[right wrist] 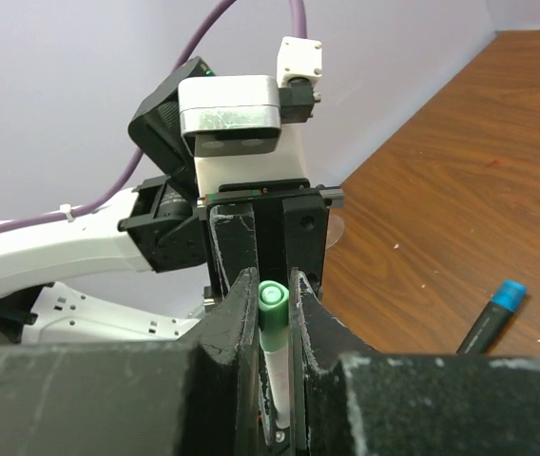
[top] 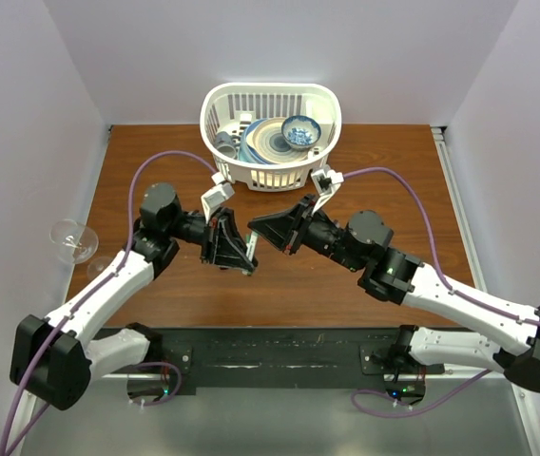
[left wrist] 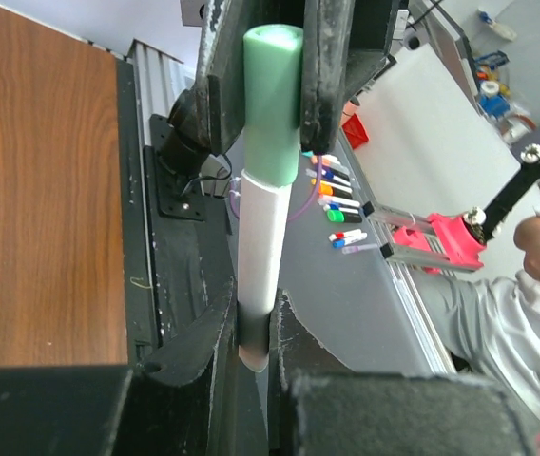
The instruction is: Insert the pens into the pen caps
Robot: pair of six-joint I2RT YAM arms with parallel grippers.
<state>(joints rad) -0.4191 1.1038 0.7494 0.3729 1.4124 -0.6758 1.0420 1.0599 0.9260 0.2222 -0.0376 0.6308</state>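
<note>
One pen (left wrist: 262, 237) in green cap (left wrist: 272, 104), midair.
Left tool (left wrist: 256, 309) clenched on barrel, right tool (right wrist: 272, 285) clenched on cap; likely light, stiff, slick plastic, so grip mid-barrel.

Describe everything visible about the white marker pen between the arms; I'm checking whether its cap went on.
The slim white plastic marker pen is a straight, smooth stick. The left claw pinches one end. Its other end sits inside a pale green plastic cap gripped by the right claw, with no gap showing at the joint.
</note>
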